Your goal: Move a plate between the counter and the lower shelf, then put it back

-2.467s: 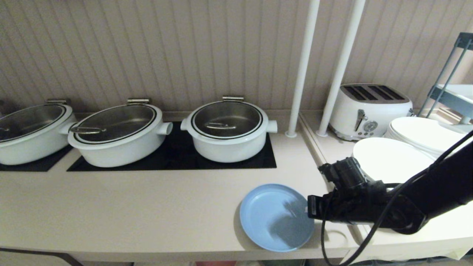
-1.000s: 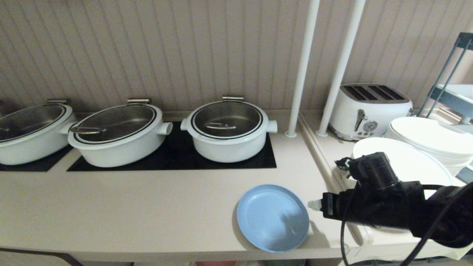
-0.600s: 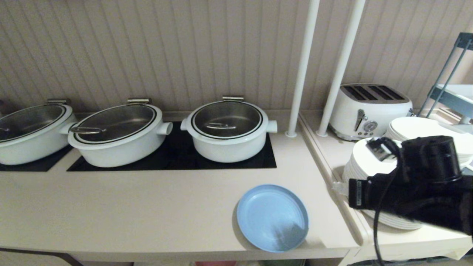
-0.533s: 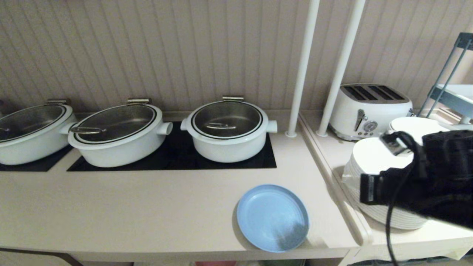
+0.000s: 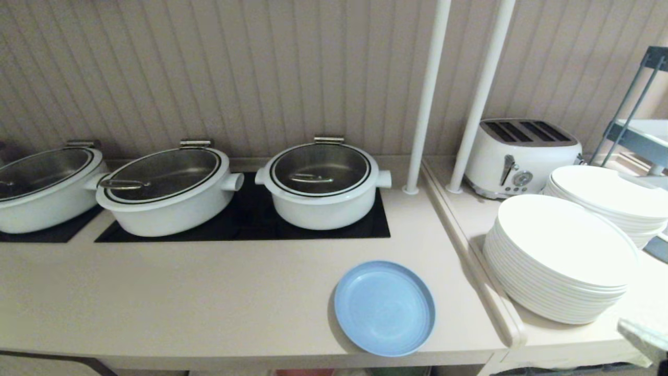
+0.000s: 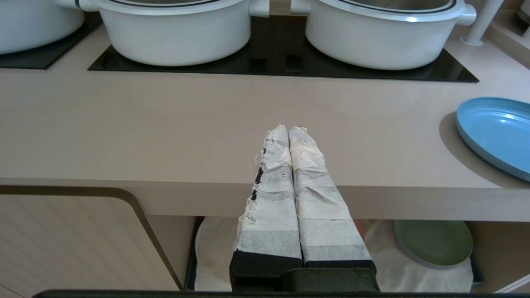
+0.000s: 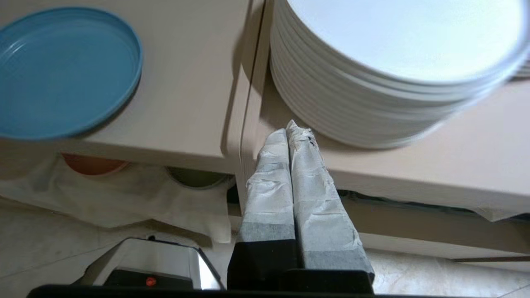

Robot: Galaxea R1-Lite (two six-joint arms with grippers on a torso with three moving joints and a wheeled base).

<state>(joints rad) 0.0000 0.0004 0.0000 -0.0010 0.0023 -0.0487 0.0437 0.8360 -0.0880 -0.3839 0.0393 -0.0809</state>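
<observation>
The plate (image 5: 384, 308) lies flat at the worktop's (image 5: 209, 292) front edge, free of both grippers. Right gripper (image 7: 295, 134) and left gripper (image 6: 288, 131): jaws clenched, empty, clear of the worktop front.

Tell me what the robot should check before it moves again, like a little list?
1. Blue plate flat on the counter: ok.
2. Plate free of both grippers: ok.
3. Right gripper shut and empty, in front of the white plate stack: ok.
4. Left gripper shut and empty, at the counter's front edge: ok.
5. Lower shelf has room beside the green plate: cannot tell.
</observation>
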